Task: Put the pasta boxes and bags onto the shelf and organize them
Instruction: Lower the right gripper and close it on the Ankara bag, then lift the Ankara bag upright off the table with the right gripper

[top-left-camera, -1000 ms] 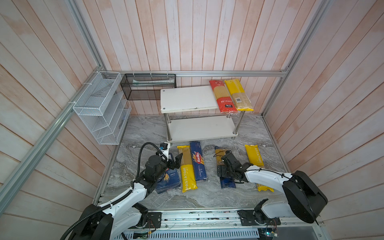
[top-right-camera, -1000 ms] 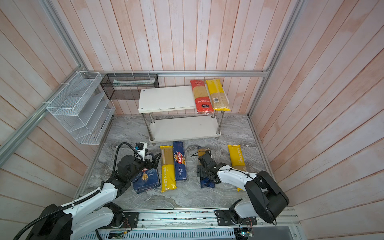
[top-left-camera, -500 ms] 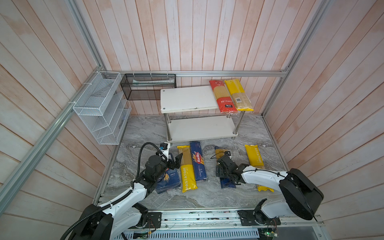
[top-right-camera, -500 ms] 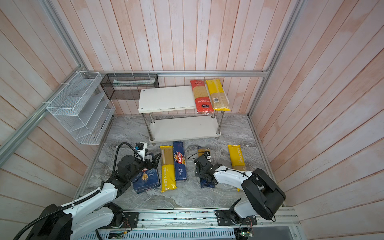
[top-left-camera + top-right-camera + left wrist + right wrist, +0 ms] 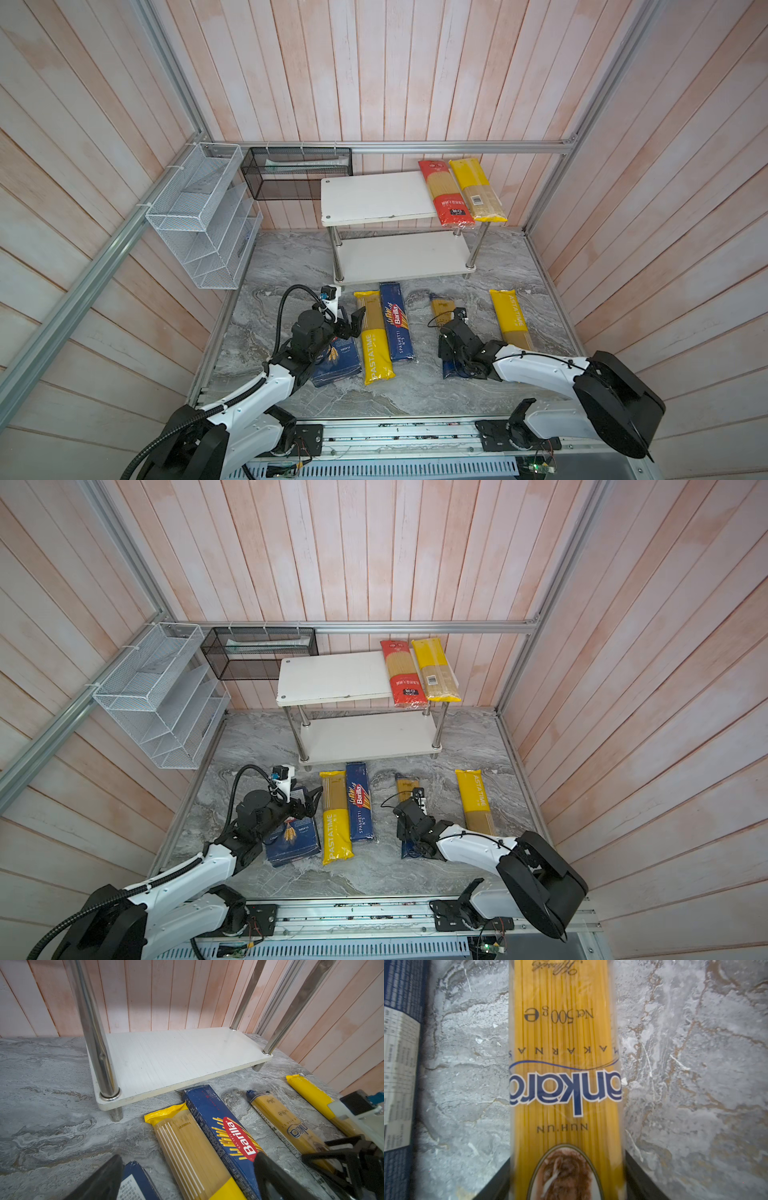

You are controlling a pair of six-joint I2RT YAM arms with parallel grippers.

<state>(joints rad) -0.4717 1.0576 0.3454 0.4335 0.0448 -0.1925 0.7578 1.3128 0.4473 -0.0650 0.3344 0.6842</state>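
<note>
Shelf, white two-tier chrome-post rack (image 5: pixel 374 199): red and yellow plastic bags (image 5: pixel 461 195) up, five packs (image 5: pixel 397 328) left. Right gripper (image 5: pixel 566 1184) is closing around gold-and-blue plastic bag (image 5: pixel 564 1043), left gripper (image 5: pixel 350 324) gapes empty.

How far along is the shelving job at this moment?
Done: red bag and yellow bag lie atop the shelf.
In hand: right claw straddles the gold-and-blue bag, lying on the table; grip unconfirmed.
Remaining: wide Barilla box, Spaghetti box, two PASTATIME bags.
</note>
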